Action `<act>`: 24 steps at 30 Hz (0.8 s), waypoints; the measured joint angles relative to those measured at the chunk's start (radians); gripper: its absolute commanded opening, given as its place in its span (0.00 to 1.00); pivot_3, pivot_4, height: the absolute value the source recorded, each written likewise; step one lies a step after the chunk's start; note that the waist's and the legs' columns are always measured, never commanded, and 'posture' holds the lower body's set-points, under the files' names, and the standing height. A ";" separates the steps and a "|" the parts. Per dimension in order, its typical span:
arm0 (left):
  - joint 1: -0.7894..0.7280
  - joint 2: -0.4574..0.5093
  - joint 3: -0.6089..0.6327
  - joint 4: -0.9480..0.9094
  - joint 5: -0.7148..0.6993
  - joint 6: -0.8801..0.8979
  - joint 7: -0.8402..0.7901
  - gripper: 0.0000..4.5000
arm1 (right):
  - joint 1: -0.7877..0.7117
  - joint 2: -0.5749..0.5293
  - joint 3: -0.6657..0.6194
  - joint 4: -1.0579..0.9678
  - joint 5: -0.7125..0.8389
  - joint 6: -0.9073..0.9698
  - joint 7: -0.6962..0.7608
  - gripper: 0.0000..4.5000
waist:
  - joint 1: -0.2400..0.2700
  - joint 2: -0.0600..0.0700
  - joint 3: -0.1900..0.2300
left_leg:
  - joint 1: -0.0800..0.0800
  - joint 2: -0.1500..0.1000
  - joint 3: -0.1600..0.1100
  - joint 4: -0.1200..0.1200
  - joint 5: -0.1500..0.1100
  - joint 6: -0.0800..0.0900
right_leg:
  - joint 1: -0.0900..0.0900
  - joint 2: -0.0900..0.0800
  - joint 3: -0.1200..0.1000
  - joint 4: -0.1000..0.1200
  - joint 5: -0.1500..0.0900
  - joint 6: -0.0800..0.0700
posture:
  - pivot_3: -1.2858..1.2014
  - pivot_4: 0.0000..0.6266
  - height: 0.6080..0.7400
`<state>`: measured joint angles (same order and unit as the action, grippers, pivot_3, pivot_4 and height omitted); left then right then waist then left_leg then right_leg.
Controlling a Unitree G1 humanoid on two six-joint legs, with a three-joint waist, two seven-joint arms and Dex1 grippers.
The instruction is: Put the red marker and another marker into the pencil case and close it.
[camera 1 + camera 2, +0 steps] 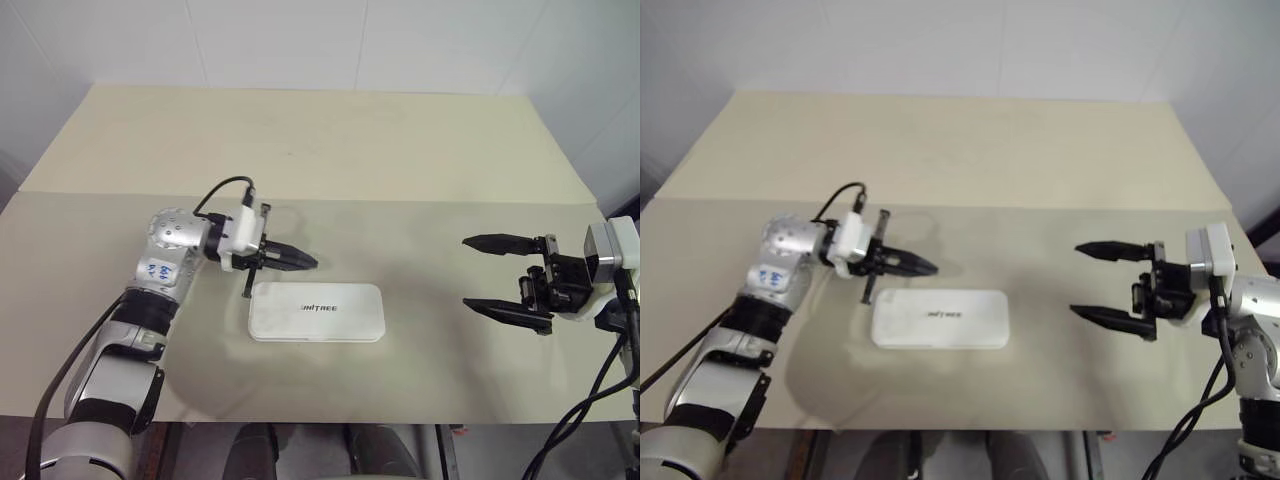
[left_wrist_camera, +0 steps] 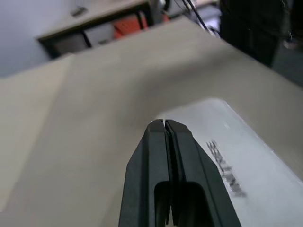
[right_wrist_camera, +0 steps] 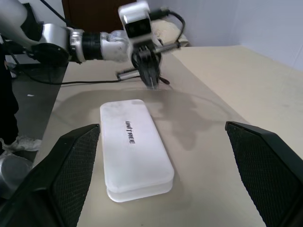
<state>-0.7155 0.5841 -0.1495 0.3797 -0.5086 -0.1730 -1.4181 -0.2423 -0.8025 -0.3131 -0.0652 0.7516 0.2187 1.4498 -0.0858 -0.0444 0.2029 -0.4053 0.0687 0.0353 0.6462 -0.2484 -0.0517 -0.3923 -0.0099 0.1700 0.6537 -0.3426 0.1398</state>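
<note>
Hovering closed and empty, my left gripper (image 1: 305,262) sits just above the shut pencil case's (image 1: 316,312) left end; its long axis runs left-right, and my right gripper (image 1: 497,273), wide open, waits well to its right.

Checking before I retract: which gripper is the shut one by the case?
The left gripper, fingers pressed together just above the closed pencil case; the right gripper stands wide open, well aside.
</note>
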 measured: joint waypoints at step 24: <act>0.310 0.241 0.340 -0.340 -0.140 0.423 0.007 1.00 | -0.205 -0.019 0.037 0.198 -0.081 -0.045 0.062 1.00 | 0.001 0.001 0.001 | 0.001 0.000 0.001 0.000 0.000 -0.001 | 0.000 -0.001 -0.001 -0.001 0.000 -0.001 | 0.52 0.24 1.00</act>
<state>-0.4058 0.8253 0.1905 0.0400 -0.6488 0.2495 -1.4112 -0.4476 -0.8218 -0.2761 0.1332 0.6702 0.1739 1.5114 -0.0850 -0.0433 0.2038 -0.4045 0.0686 0.0364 0.6465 -0.2487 -0.0525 -0.3921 -0.0112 0.1694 0.6528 -0.3429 0.1384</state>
